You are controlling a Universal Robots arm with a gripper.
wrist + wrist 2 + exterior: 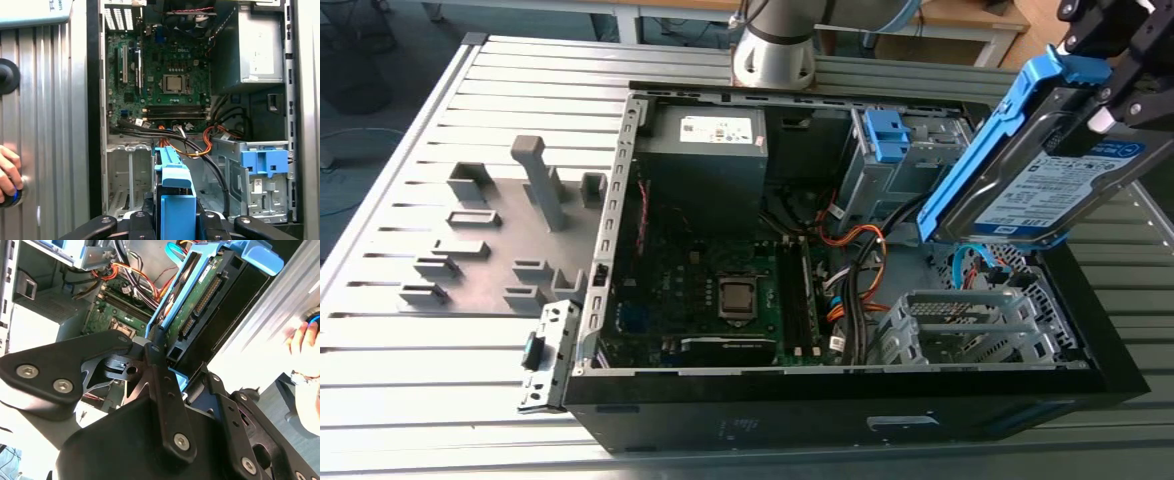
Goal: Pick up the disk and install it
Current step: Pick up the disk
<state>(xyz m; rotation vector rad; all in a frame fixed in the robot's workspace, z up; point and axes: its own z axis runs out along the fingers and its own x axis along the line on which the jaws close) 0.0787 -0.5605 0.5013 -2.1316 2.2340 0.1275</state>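
Observation:
The disk (1047, 170) hangs tilted on edge in the air over the open computer case (720, 420), at the exterior view's right. It is dark grey with a white-and-blue label and blue rails along its sides. My gripper (1107, 100) is shut on its upper end. In the second wrist view the black fingers (154, 352) clamp the disk (200, 295), whose green circuit board and connectors face the camera. In the first wrist view the disk's blue rail end (174, 175) sticks out from the gripper (175, 210), above the case's empty metal drive cage (127, 175).
Inside the case lie the motherboard (720, 290), a grey power-supply box (707, 150), orange and black cables (854, 250), a bare blue bracket (887, 135) and an empty drive cage (961, 325). Grey fixtures (540, 180) stand on the slatted table. A person's hand (7, 172) rests beside the case.

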